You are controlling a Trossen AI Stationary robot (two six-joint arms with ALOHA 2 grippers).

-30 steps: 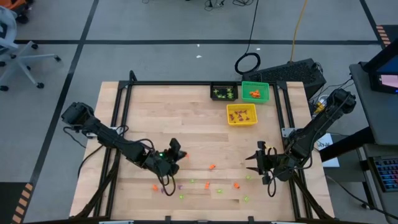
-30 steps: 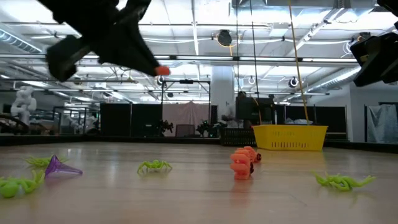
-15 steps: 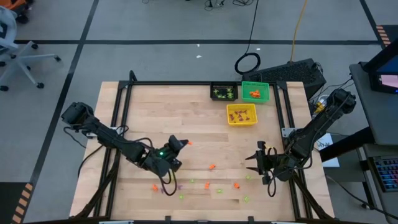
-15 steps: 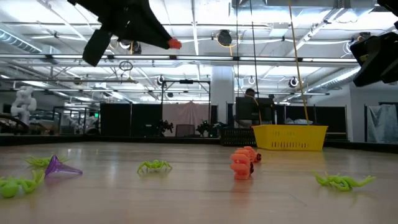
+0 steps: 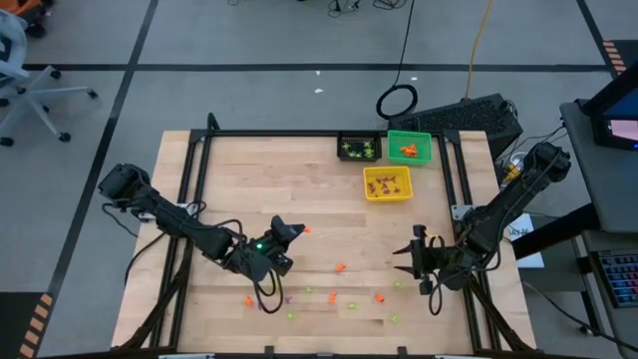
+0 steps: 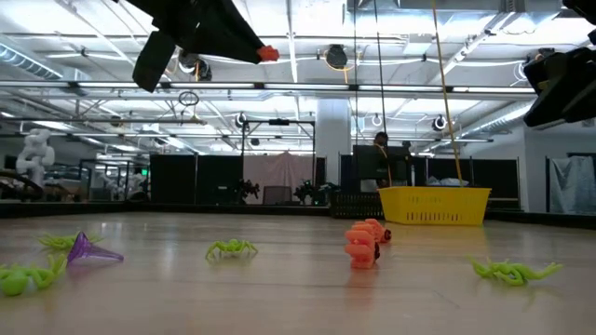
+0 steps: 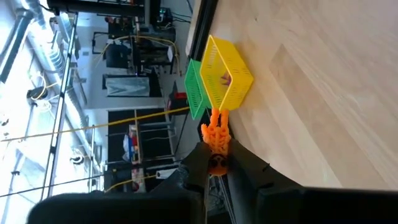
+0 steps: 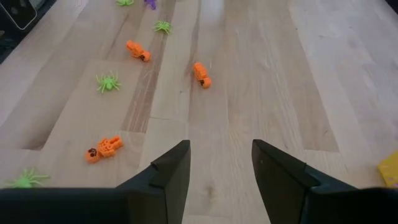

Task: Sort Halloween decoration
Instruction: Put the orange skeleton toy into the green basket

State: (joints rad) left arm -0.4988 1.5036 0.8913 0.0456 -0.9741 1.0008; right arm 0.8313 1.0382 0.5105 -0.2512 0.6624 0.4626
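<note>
From above, three square mesh bins sit toward the far side of the pale wooden table [image 5: 239, 170]: one black bin [image 5: 359, 148], one green bin [image 5: 409, 148], and one yellow bin [image 5: 388, 183] just in front of them. No writing can be read on any of them. The left gripper [image 5: 296, 231] hangs over the table's middle, pinching a small orange trinket [image 5: 304, 229] at its tip. The right gripper [image 5: 406, 261] waits near the right edge. About ten loose orange, purple and light-green trinkets [image 5: 329, 294] lie scattered along the near side.

At table level, four light-green spiders [image 6: 231, 248], one purple cone [image 6: 88, 250] and one orange figure [image 6: 360, 246] stand out.

The left wrist camera shows the fingers [image 7: 199, 165] closed narrowly on the orange trinket [image 7: 216, 138].

The right wrist camera shows its fingers [image 8: 168, 171] partly open, holding nothing, above three orange pieces [image 8: 138, 51].
</note>
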